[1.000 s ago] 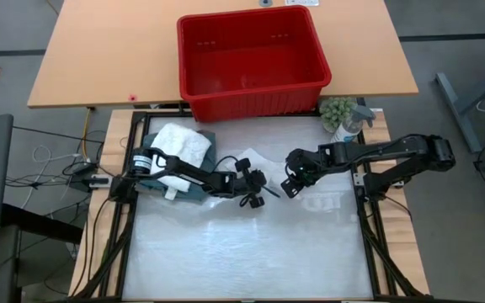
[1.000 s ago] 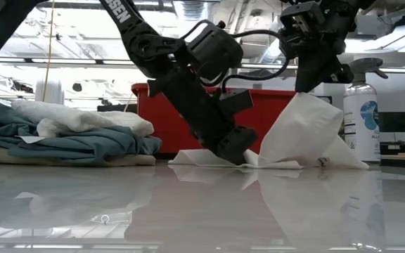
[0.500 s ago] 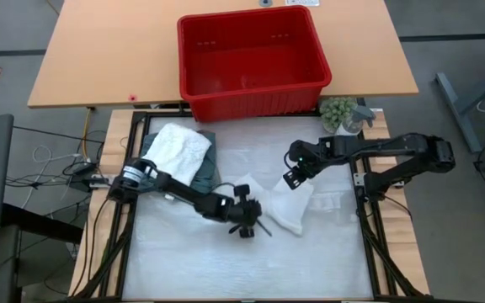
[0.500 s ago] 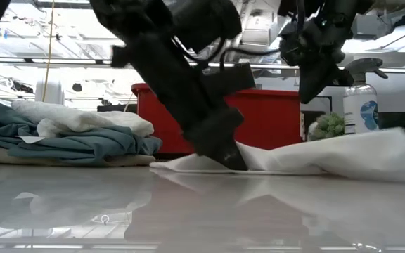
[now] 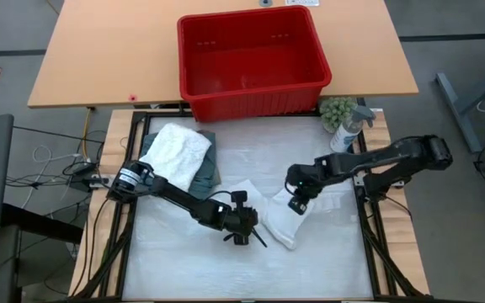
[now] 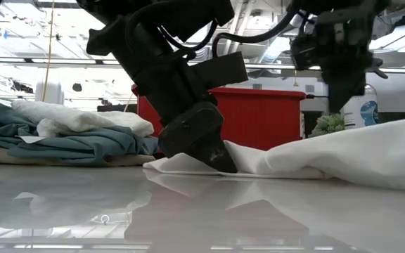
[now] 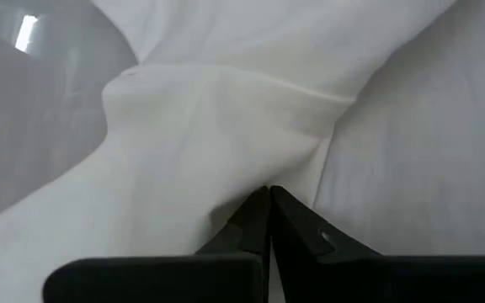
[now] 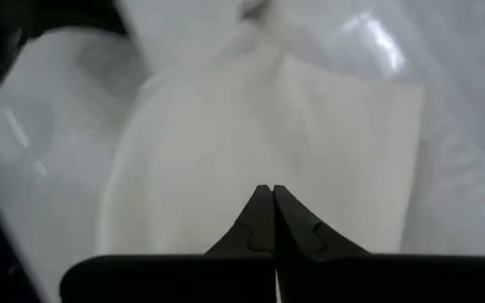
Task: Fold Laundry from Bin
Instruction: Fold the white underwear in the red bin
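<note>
The red bin (image 5: 251, 59) stands at twelve o'clock beyond the work table (image 5: 183, 269), and nothing shows inside it. A white cloth (image 5: 280, 220) lies near the table's middle, with a folded stack of a white garment (image 5: 179, 150) on a teal garment (image 5: 207, 172) at ten o'clock. The left gripper (image 5: 244, 234), fingers clenched, pinches the cloth's nine-o'clock edge, while the right gripper (image 5: 298, 204), fingers pressed together, sits over its two-o'clock edge; whether it grips the fabric cannot be told.

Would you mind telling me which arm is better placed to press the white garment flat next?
Probably the right: its shut claw sits over the white garment's two-o'clock edge, while the left claw, also shut, is pinching its edge, seemingly anchoring it.
</note>
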